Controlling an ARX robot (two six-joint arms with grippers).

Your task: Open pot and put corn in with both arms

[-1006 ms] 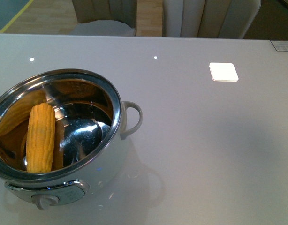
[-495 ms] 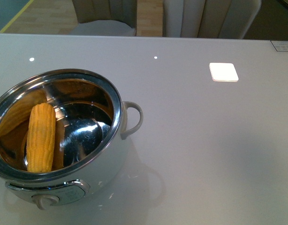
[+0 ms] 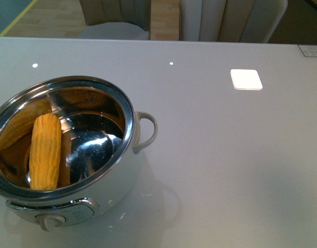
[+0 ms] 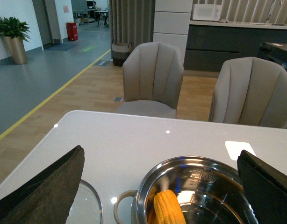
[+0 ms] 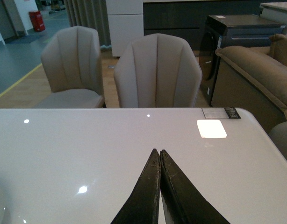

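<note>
The white pot (image 3: 122,175) stands open at the front left of the table, its steel rim and inside bare. The yellow corn (image 3: 45,151) lies inside it, leaning against the left wall. The pot (image 4: 148,193) and corn (image 4: 169,209) also show in the left wrist view. My left gripper (image 4: 160,186) is open and empty, its fingers (image 4: 45,186) wide apart, above and in front of the pot. My right gripper (image 5: 159,152) is shut and empty above bare table. Neither arm shows in the front view.
A glass lid (image 4: 87,205) lies flat on the table beside the pot. A bright light patch (image 3: 246,79) sits on the glossy grey table (image 3: 225,155). Two upholstered chairs (image 5: 155,70) stand behind the far edge.
</note>
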